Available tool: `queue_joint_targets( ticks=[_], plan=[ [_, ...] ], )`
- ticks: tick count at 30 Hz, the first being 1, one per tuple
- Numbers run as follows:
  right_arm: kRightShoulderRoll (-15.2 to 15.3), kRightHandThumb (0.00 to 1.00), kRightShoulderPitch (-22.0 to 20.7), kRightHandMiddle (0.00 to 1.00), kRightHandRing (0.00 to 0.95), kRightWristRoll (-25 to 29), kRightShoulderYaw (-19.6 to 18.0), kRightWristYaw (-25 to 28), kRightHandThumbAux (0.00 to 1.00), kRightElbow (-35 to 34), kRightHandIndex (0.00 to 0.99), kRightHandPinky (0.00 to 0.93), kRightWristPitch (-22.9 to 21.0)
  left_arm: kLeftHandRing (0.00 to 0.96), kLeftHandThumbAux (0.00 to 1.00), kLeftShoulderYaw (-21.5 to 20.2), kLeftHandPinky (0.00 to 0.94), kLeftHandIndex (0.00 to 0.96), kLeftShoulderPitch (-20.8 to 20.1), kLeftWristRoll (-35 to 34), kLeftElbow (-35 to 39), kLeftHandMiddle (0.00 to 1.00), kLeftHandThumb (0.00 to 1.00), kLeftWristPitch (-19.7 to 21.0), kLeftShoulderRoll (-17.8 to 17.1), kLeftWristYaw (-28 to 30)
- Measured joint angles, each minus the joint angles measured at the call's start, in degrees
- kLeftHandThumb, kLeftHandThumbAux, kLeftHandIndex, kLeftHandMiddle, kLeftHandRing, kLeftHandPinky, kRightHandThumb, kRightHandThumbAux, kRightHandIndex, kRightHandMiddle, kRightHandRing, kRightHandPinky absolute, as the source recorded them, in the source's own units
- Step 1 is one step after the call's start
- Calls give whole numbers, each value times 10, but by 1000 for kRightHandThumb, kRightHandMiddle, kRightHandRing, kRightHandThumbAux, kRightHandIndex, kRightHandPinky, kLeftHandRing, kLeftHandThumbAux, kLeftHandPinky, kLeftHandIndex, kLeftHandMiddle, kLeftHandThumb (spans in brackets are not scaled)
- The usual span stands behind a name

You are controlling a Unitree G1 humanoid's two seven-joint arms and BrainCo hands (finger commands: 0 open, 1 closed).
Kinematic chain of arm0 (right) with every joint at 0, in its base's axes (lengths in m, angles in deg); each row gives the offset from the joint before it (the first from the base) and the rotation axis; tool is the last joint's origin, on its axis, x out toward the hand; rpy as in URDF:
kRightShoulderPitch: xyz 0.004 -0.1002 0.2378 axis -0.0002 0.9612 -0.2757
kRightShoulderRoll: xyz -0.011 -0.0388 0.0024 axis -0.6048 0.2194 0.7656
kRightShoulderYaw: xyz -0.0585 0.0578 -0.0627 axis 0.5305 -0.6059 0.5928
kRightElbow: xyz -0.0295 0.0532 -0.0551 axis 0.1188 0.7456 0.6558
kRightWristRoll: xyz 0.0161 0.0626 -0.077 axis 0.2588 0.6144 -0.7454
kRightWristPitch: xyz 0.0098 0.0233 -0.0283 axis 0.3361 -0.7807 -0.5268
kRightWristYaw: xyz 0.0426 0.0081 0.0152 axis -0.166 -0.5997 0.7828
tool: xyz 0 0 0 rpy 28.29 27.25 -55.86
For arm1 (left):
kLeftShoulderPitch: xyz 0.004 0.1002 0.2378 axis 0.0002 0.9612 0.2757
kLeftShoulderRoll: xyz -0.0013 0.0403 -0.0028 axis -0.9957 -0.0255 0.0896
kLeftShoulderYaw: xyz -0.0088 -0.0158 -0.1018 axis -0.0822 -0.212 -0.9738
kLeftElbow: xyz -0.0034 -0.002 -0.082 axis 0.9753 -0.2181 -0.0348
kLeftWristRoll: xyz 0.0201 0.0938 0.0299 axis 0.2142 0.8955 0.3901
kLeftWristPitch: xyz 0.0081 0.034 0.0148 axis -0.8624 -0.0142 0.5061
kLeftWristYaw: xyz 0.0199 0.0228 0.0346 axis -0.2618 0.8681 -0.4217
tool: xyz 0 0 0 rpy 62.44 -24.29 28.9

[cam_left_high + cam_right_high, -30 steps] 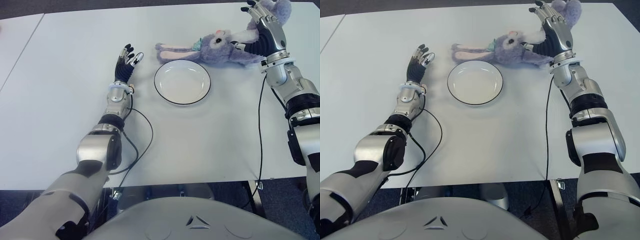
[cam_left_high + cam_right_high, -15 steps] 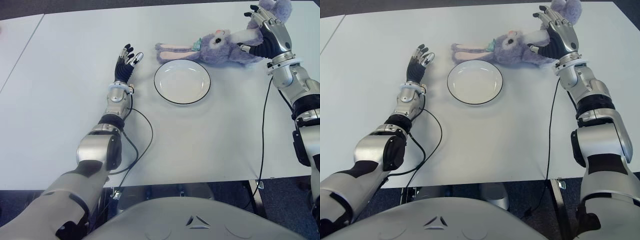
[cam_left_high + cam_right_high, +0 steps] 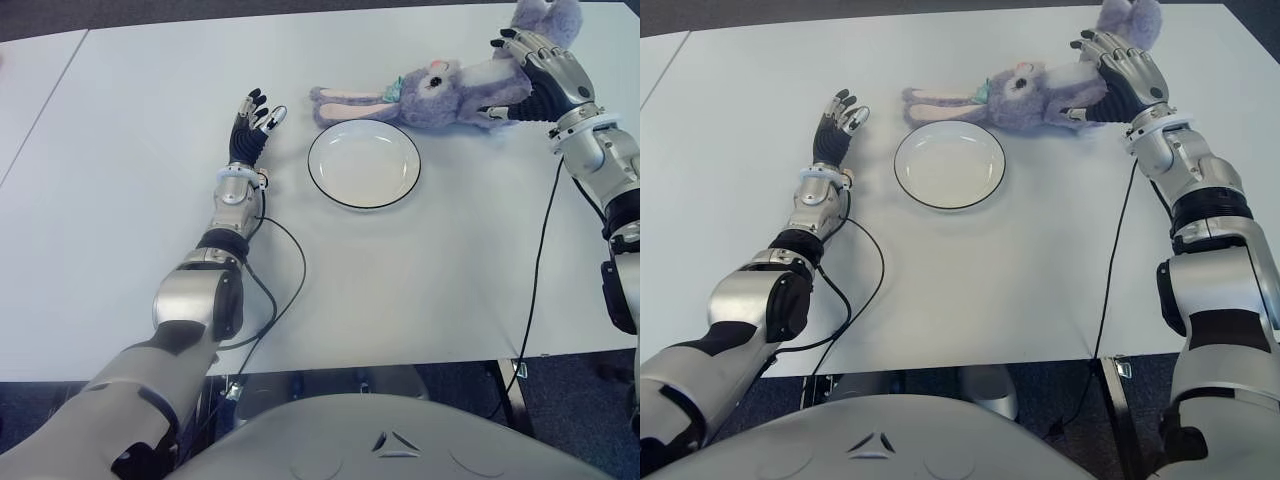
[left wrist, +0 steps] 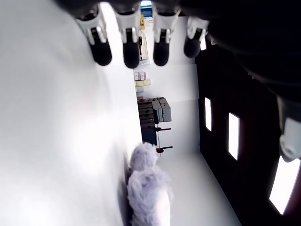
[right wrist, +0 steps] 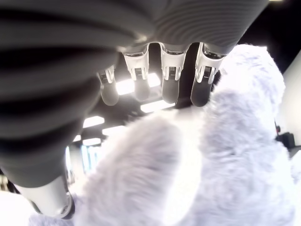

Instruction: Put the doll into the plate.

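Right hand [image 3: 545, 75] arches over the doll [image 3: 440, 92], fingers extended, gripping nothing.

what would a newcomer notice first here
The purple plush doll lying on the white table just beyond the empty plate, ears stretched toward the robot's left. The right hand is on its body with fingers open over the fur, not closed. The left hand shows open, left of the plate.

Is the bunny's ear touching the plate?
Cannot tell. In the left eye view the doll's long ear lies right along the plate's far rim, with no clear gap and no clear contact. The right robot hand is over its body.
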State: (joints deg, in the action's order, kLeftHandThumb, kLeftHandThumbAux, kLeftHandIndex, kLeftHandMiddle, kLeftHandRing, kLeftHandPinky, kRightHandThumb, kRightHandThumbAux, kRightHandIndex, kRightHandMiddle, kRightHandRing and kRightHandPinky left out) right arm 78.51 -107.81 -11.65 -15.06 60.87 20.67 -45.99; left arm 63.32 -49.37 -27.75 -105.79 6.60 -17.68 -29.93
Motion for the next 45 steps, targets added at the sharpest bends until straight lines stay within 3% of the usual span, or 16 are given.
queue_joint_targets(
  ticks=[14, 20, 33, 45],
  plan=[
    [10, 218, -5, 3, 34, -6, 2, 42, 689, -3, 59, 115, -17, 106, 511, 1, 108, 78, 0, 0, 0, 101, 0, 0, 1, 0],
    [22, 160, -14, 4, 42, -19, 9, 52, 667, -2, 47, 126, -20, 105, 507, 2, 107, 83, 0, 1, 0, 103, 0, 0, 2, 0],
    [50, 134, -25, 0, 46, -43, 29, 53, 640, -1, 51, 144, -20, 103, 500, 3, 101, 71, -1, 10, 0, 101, 0, 0, 7, 0],
    [44, 175, -27, 4, 44, -42, 34, 45, 675, 33, 93, 129, -36, 105, 470, 4, 105, 78, -1, 11, 0, 106, 0, 1, 11, 0]
  ],
)
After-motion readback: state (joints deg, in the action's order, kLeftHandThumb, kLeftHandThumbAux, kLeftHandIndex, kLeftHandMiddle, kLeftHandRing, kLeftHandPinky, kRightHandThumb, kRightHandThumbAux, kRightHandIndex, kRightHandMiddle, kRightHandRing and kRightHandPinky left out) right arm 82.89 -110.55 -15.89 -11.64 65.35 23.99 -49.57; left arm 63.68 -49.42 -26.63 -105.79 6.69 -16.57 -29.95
